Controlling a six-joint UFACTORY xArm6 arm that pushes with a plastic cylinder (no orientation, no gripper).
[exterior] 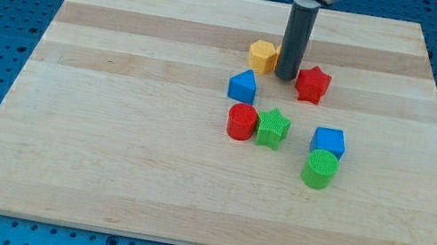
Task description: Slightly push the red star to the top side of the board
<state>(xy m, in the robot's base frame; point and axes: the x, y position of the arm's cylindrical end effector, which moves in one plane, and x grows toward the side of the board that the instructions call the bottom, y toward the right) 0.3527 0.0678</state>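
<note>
Bright, even light falls from above on the table (pixel 110 122); the pale wood is evenly lit, with no strong glare. Shadows are short and soft, hugging the base of each block, as under the green cylinder (pixel 319 169). The rod throws a faint shadow around my tip (pixel 286 78). Focus is sharp across the table, edges stay straight, and nothing blurs.

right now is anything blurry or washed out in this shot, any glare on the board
Camera view: sharp and evenly lit; no strong glare on the wooden board; soft short shadows under the blocks; my tip, beside the red star, is crisp.
</note>
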